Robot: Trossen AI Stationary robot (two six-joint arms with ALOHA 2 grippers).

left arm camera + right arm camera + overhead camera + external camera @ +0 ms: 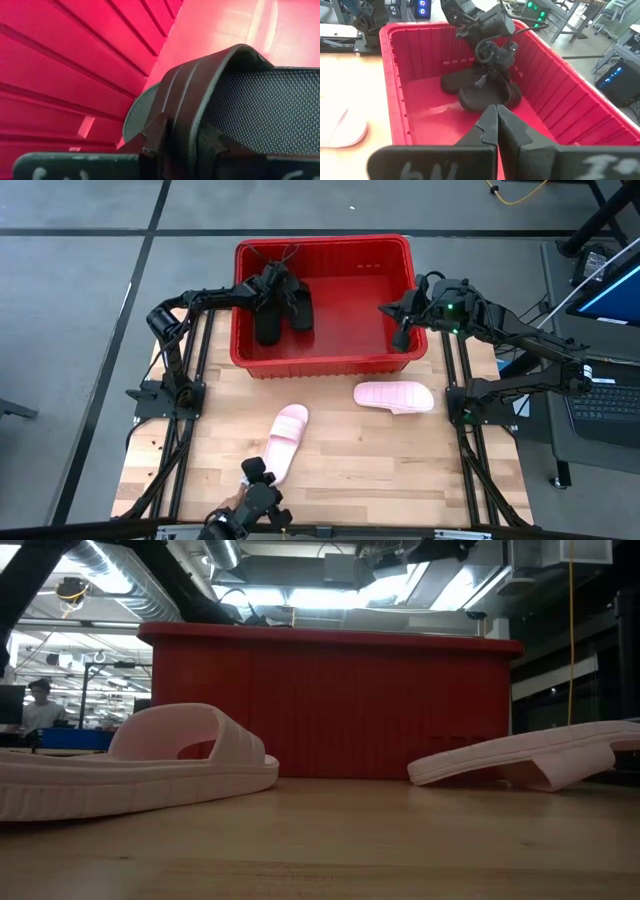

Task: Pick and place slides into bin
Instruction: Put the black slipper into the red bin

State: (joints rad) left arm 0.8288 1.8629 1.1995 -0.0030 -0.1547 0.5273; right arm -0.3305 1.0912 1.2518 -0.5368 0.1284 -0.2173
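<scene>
Inside the ribbed red plastic bin [400,255], the left hand [272,288] grips a matte black slide's [268,320] strap with narrowly parted fingers, while the right hand [401,337] hangs closed and empty.

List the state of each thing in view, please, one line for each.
Bin: upright on the table, holds two black slides.
Black slides: inside the bin, side by side.
Pink slide: on the table, strap up.
Other pink slide: on the table, upside down.
Left hand: in the bin, at a black slide's strap.
Right hand: shut, empty, above the bin's edge.
</scene>
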